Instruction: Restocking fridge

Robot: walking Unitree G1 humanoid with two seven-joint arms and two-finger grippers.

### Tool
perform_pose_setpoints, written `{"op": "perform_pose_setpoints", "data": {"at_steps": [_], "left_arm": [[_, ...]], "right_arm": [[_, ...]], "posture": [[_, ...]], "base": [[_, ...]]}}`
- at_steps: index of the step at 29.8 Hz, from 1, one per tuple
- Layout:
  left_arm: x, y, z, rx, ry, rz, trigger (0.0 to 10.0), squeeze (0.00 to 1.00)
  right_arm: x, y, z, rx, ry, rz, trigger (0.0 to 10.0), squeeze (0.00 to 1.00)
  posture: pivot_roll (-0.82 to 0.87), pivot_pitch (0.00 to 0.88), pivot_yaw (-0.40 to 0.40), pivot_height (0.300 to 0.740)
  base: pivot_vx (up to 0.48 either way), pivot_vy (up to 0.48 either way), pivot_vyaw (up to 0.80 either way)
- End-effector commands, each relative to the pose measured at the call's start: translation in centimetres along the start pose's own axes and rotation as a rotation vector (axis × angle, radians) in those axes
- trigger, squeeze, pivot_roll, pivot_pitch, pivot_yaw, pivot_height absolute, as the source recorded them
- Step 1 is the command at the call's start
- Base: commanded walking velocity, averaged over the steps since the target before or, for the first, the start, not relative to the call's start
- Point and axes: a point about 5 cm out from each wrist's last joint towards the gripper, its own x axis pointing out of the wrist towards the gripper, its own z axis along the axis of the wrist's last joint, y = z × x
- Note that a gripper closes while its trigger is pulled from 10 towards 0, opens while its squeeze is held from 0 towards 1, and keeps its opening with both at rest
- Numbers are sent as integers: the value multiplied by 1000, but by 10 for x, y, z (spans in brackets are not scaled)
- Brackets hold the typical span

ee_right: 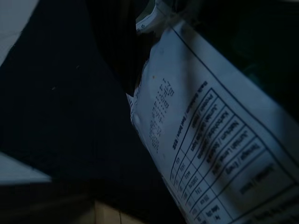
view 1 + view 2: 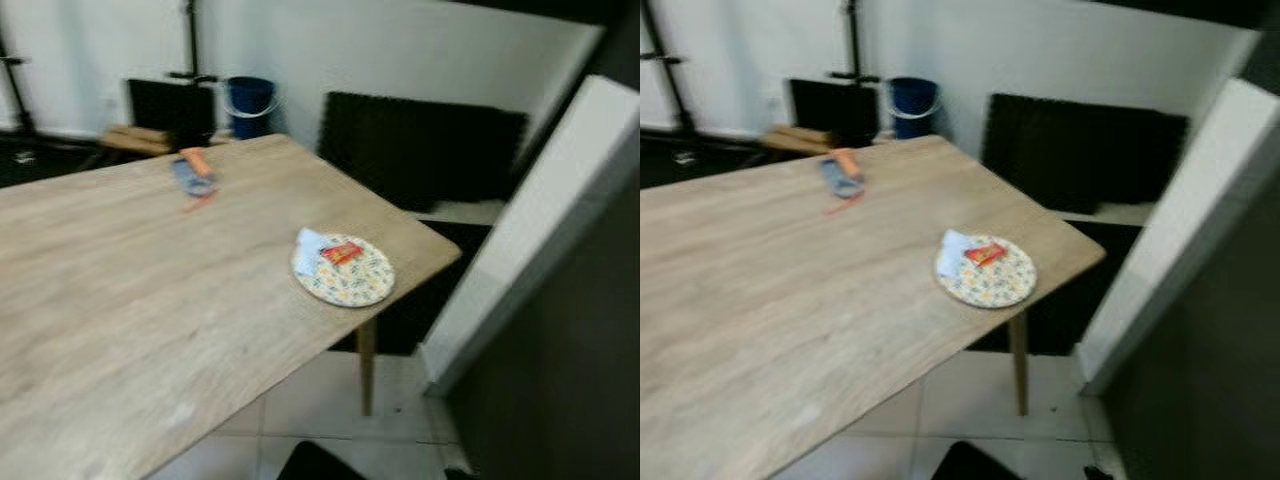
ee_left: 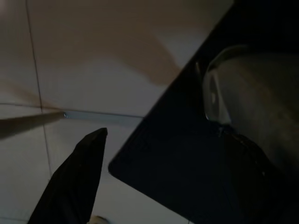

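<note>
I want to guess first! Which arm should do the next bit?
Right, probably. A white packet with a printed table sits close against the right wrist camera, so that arm seems loaded. The left claw hangs open over floor tiles.

White packet (image 1: 219, 140): printed table in ruled boxes, with columns of small dark print beside it; lettering too blurred to read. Red wrapper (image 2: 341, 252) on patterned plate (image 2: 360, 285), near the tabletop's right corner: print illegible. No other text legible.
</note>
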Motion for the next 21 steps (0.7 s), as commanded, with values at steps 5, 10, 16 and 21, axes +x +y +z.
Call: {"op": "perform_pose_setpoints", "data": {"at_steps": [5,10,16,21], "left_arm": [[1,-14,-1,17,18,-38,10000,0],[2,-19,0,24,17,-49,10000,0],[2,-22,0,33,20,-58,10000,0],[2,-23,1,37,18,-63,10000,0]], "right_arm": [[1,1,16,-18,-37,-9,10000,0],[1,2,16,-19,-35,-5,10000,0],[1,3,10,-20,-20,-4,10000,0],[1,3,8,-22,-10,-6,10000,0]], "posture": [[-44,18,-80,740],[-45,16,-80,740],[-55,15,-76,740],[-60,15,-78,740]], "base": [[-204,0,0],[-106,0,0],[-273,0,0],[-272,0,0]]}}
